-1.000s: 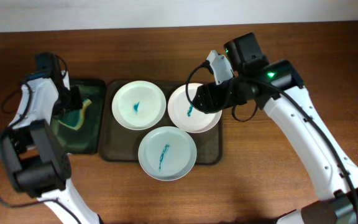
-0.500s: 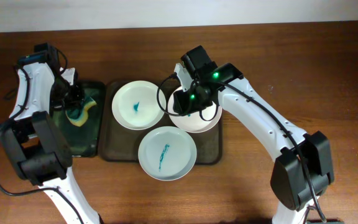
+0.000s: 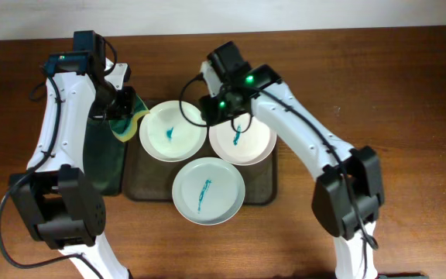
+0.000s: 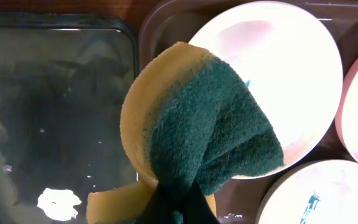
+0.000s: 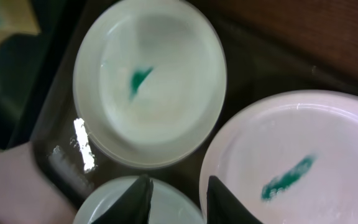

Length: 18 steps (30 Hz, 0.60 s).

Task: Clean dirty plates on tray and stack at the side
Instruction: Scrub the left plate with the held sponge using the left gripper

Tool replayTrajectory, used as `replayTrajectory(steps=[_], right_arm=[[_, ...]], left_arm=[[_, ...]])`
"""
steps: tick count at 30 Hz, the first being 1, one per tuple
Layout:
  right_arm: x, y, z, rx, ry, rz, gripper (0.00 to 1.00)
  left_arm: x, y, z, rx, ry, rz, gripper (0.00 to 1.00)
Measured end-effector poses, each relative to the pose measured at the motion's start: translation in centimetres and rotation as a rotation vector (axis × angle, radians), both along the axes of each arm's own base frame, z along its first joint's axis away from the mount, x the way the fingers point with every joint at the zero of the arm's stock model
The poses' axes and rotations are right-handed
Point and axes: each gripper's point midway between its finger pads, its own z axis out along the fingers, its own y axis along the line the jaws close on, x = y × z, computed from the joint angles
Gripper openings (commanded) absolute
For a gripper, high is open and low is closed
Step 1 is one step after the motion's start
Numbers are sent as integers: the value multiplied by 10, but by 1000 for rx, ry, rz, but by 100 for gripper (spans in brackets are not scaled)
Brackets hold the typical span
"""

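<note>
Three white plates with teal smears lie on a dark brown tray [image 3: 142,188]: a left plate [image 3: 173,130], a right plate [image 3: 246,139] and a front plate [image 3: 207,190]. My left gripper [image 3: 118,108] is shut on a yellow and green sponge [image 3: 128,120], held at the left plate's left edge. In the left wrist view the sponge [image 4: 204,124] hangs before the left plate [image 4: 291,62], with the gripper [image 4: 179,208] at the bottom. My right gripper [image 3: 211,108] is open and empty above the gap between the plates. The right wrist view shows its fingers [image 5: 179,199] over the left plate [image 5: 148,81], right plate [image 5: 297,162] and front plate [image 5: 166,208].
A dark green basin [image 3: 103,167] stands left of the tray; it also shows in the left wrist view [image 4: 55,112], wet inside. Bare wooden table [image 3: 393,93] lies to the right of the tray and in front of it.
My left gripper lifted the sponge out of the basin and moved right to the left plate's edge. My right gripper moved left from over the right plate toward the gap between plates.
</note>
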Motion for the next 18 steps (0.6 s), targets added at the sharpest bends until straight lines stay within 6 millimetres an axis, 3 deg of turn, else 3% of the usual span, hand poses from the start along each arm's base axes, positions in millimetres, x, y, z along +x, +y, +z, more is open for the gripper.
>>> replayTrajectory(steps=[1, 3, 4, 6, 8, 14, 16, 18], right_arm=[[2, 6, -13, -20, -7, 8, 31], [5, 13, -67, -81, 33, 33, 31], [5, 13, -83, -96, 48, 35, 31], [16, 19, -81, -73, 5, 35, 28], [19, 20, -90, -76, 3, 23, 19], [20, 15, -100, -95, 41, -59, 24], [23, 17, -90, -95, 16, -21, 25], [42, 20, -70, -60, -47, -23, 25]], left_arm=[[0, -1, 0, -7, -1, -1, 0], [0, -3, 0, -18, -1, -3, 0], [0, -4, 0, -20, -2, -3, 0], [1, -7, 1, -22, -6, -10, 0], [3, -17, 1, -25, -15, -35, 0], [8, -29, 2, -29, -35, -57, 0], [8, -29, 2, -30, -35, -55, 0], [8, -29, 2, -29, -35, -55, 0]])
